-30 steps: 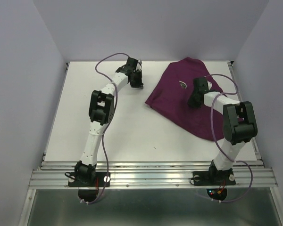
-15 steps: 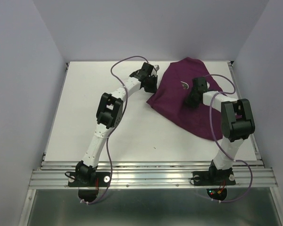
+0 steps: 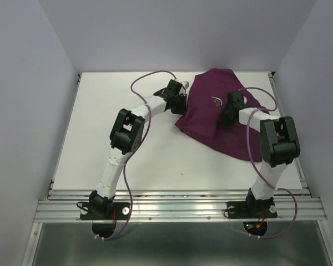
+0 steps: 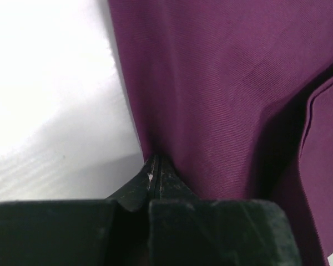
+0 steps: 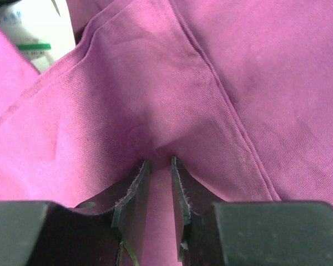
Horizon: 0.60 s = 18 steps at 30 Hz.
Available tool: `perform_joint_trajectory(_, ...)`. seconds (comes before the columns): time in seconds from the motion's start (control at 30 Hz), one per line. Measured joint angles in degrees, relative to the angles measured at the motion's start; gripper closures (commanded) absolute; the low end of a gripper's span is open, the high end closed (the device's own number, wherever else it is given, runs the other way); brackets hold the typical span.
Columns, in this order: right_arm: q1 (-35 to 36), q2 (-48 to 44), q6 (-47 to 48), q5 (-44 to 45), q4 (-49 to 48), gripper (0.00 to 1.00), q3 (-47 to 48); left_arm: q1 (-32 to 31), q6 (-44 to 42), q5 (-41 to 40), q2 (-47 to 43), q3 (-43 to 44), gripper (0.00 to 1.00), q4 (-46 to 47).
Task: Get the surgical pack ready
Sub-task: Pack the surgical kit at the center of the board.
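Note:
The dark-purple cloth point(image 3: 205, 124) lies bunched and folded over at the back right of the table. My left gripper point(image 3: 180, 104) is shut, and its tips point(image 4: 155, 160) press against the cloth's left edge point(image 4: 222, 83) with nothing seen between them. My right gripper point(image 3: 226, 118) sits on top of the cloth near its middle. Its jaws point(image 5: 160, 163) are shut on a raised fold of the cloth point(image 5: 255, 66). A small silvery thing point(image 3: 215, 101) peeks from a gap in the cloth. A white packet with a green stripe point(image 5: 23, 34) shows under the cloth's edge. The rest of the pack is hidden.
The white table top point(image 3: 116, 160) is walled on the left, back and right. A metal rail point(image 3: 177, 208) with both arm bases runs along the near edge. Loose purple cables point(image 3: 150, 77) arc over the arms.
My left arm has swung right across the bare table to the cloth's left edge, staying shut. That edge has shifted a little to the right. My right gripper has barely moved.

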<state>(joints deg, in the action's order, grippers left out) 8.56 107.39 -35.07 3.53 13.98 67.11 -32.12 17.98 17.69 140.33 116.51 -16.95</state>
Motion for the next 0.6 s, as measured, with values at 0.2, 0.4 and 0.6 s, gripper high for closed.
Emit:
perform_joint_trajectory(0.2, -0.5, -0.9, 1.4, -2.2, -3.9, 0.72, -2.5, -1.4, 0.5, -1.4, -5.9, -9.9, 1.0, 2.6)
perform_joint_trajectory(0.4, -0.7, -1.7, 2.5, -3.8, -6.0, 0.73, -4.3, -2.9, 1.2, -2.2, -12.1, -19.5, 1.0, 4.1)
perform_joint_trajectory(0.6, 1.7, -3.6, 2.4, -3.4, -6.8, 0.73, -6.9, -3.8, 1.7, -3.7, -17.3, -27.1, 1.0, 4.2)
